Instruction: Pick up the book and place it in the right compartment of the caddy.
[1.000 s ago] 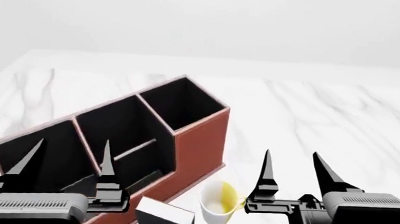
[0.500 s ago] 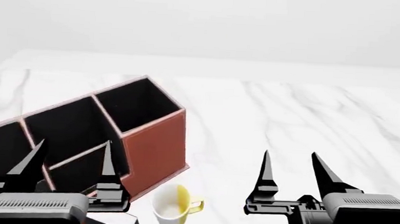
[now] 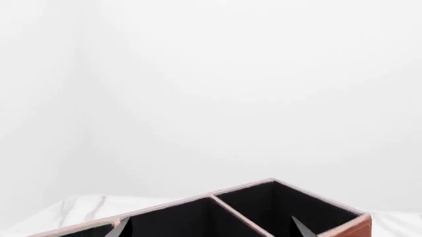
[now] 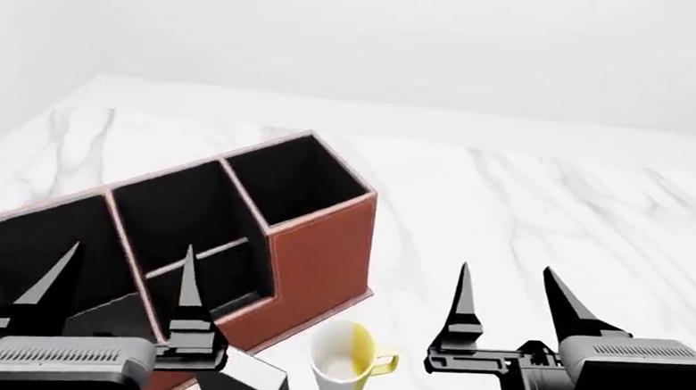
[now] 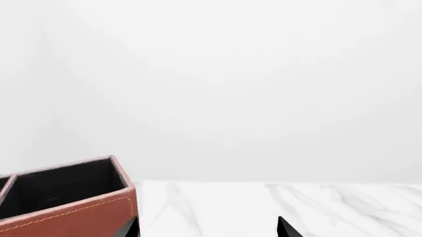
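Both our claws are spread and hold nothing: the left claw (image 4: 123, 281) hangs over the caddy (image 4: 321, 247), the right claw (image 4: 509, 302) over bare surface (image 4: 585, 216) beside the mug (image 4: 346, 360). The book (image 4: 249, 382) lies at the caddy's front, near the head view's lower edge. We judge we are in the approach; next a claw must drop onto the book, then carry it to the right compartment (image 4: 295, 185). We read no writing anywhere.

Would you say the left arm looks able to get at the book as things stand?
Probably yes: the open, empty left gripper hovers just beside the book, with only the caddy close behind. The book is mostly cut off by the frame, so this is uncertain.
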Available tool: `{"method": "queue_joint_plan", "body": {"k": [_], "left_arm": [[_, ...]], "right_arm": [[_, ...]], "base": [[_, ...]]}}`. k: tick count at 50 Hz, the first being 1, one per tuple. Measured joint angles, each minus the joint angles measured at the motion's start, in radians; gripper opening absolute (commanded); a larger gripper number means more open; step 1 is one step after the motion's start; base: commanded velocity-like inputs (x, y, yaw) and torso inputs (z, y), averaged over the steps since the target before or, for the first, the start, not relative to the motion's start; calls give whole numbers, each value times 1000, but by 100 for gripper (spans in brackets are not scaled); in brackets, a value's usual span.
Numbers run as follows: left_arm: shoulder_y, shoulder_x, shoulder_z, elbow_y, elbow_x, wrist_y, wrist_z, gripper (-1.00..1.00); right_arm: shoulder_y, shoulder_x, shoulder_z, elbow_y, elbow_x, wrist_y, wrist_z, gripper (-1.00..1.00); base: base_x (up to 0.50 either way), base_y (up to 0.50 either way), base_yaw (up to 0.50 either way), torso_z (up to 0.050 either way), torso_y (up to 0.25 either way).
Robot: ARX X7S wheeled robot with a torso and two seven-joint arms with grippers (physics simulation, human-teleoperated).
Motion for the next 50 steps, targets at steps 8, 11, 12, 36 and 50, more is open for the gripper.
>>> {"method": "queue_joint_plan", "body": {"k": [8,11,12,36,50], "left_arm": [[1,-6,6,0,1,3,-5,100],[1,-8,8,-1,1,4,-7,100],[1,-8,8,-1,0,4,-8,100],[1,-27,19,-1,-10,9,-26,100],[2,-38,26,-2,-16,15,-40,100]], "right_arm": [[1,8,-7,3,0,0,8,100],[1,10,-9,4,1,0,11,100],[1,11,-10,4,1,0,12,100],[3,29,-28,6,7,-5,30,100],[4,38,-35,8,11,-9,40,100]], "base": [[0,0,500,0,0],[0,0,500,0,0],[0,0,500,0,0],[0,0,500,0,0],[0,0,500,0,0]]}}
